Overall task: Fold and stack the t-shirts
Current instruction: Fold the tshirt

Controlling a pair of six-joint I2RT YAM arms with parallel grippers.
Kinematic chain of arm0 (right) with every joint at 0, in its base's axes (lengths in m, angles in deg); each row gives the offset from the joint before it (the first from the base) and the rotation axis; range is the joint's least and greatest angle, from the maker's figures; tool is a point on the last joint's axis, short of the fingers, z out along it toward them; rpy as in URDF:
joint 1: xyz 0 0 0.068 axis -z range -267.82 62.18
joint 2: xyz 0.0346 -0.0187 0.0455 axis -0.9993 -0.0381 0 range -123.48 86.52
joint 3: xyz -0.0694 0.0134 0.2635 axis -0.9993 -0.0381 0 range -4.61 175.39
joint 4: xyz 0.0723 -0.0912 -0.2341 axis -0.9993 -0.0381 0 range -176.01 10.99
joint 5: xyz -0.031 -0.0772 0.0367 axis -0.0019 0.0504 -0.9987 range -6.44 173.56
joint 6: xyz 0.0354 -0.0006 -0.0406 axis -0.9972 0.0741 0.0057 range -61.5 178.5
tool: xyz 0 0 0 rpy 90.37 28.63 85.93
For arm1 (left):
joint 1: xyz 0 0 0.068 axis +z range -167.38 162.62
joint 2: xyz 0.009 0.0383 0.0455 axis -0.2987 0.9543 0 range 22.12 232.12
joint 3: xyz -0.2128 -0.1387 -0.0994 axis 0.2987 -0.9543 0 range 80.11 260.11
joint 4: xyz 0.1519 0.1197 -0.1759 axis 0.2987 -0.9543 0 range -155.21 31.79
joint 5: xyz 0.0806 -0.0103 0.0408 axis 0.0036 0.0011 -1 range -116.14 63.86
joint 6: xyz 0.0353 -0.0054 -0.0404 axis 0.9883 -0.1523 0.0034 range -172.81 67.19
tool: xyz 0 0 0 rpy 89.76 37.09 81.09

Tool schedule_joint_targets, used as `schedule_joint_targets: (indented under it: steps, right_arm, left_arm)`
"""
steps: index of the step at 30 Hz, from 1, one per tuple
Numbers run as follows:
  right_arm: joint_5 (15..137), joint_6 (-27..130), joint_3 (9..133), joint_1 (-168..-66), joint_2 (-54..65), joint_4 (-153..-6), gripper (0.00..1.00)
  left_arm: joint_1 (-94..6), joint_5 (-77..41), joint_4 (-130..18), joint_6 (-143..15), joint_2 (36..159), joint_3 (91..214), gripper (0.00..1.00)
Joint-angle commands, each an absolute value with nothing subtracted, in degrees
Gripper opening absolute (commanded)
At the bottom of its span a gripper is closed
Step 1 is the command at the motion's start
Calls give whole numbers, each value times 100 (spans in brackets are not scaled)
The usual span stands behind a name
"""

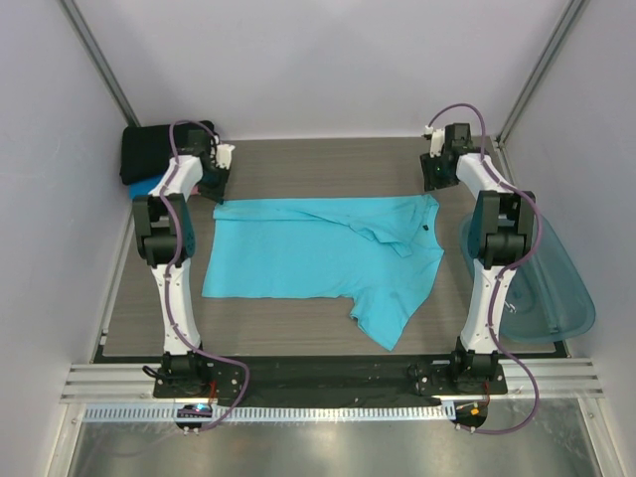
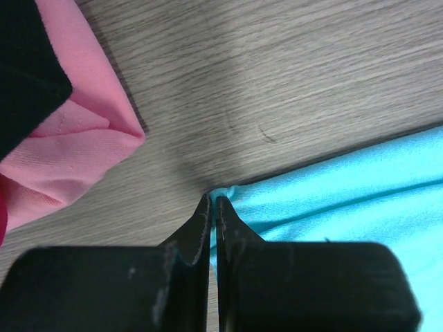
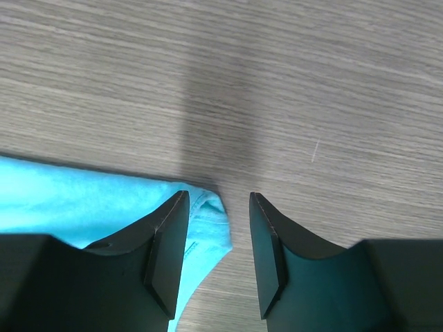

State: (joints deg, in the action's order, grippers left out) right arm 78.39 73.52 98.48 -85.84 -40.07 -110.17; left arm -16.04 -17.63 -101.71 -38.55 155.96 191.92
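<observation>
Black t-shirt [image 1: 149, 149] sits folded on top of the stack in the far left corner of the wood-grain table [image 1: 298, 169], with a sliver of a blue t-shirt [image 1: 144, 186] poking out under it on the near side. From the left wrist cam you can also see a folded pink t-shirt [image 2: 76, 145] in that pile, lying under the black one.

Just right of the stack is the left gripper [image 2: 211, 200]. Its jaws are squeezed together right at the far left corner of the turquoise t-shirt [image 1: 298, 253], and the cloth edge runs straight into the tips, so it looks pinched on that corner. The corner is near the pink one but not touching it.

That turquoise one is spread out across the middle of the table between the two arms with its far side folded over, a bit rumpled around the collar, with one sleeve sticking out toward the near right.

Over at its far right corner, the right gripper [image 3: 218, 197] is down low with its jaws apart at a medium gap. The shirt corner lies under one finger and pokes into the gap, not gripped.

Furthest right, a teal plastic tub [image 1: 556, 288] sits at the table's right edge, tilted, behind the right arm.
</observation>
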Motion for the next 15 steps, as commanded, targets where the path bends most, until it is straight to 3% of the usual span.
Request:
schedule_joint_targets:
  steps: [1,15]
  right_arm:
    - [7574,7265,9884,-8597,-3907,-11030,47]
    - [7530,7466,9822,-8588,-4365,-11127,48]
  left_arm:
    - [-1659,-1876,-10338,-3717,15677,18980,0]
    - [-1677,-2043,-10321,-3646,15616,18892,0]
